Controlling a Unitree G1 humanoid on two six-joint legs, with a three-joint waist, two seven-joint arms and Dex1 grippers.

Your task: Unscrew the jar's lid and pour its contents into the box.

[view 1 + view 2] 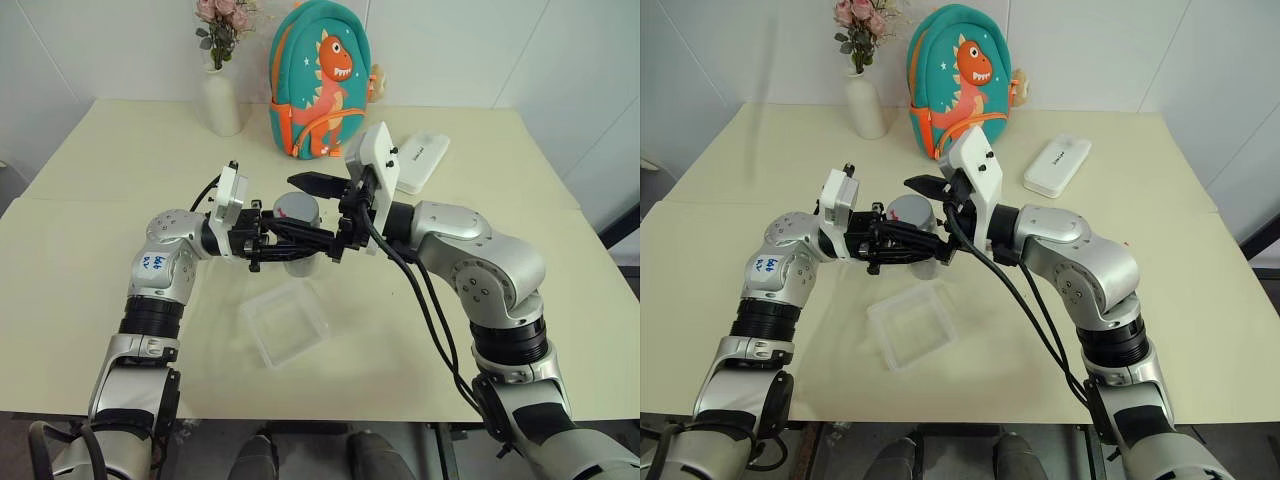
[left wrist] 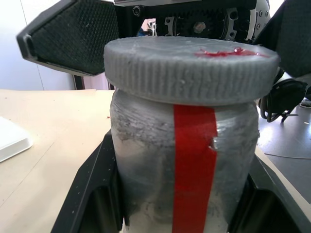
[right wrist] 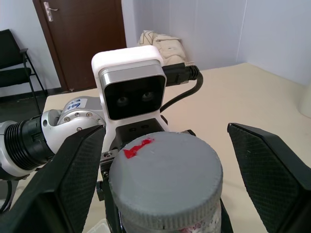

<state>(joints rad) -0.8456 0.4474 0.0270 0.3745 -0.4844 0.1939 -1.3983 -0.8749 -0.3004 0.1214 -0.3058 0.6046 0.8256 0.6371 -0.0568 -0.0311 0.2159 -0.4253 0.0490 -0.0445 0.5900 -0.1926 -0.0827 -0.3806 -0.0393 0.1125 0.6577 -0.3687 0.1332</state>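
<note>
Here, jar (image 1: 298,240) clamped in left end effector (image 1: 318,245), right end effector (image 3: 165,184) straddling lid (image 3: 165,172)

Left gripper (image 1: 300,243) clamped shut, right gripper (image 1: 322,215) jaws spread wide, arms converging.

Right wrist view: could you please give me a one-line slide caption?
Open right gripper straddles the grey lid of the jar clamped in the left gripper.

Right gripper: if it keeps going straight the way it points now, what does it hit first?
Most likely the lid of the jar, which the left gripper holds. The right gripper is open, a finger on each side of the lid, not touching yet.
</note>
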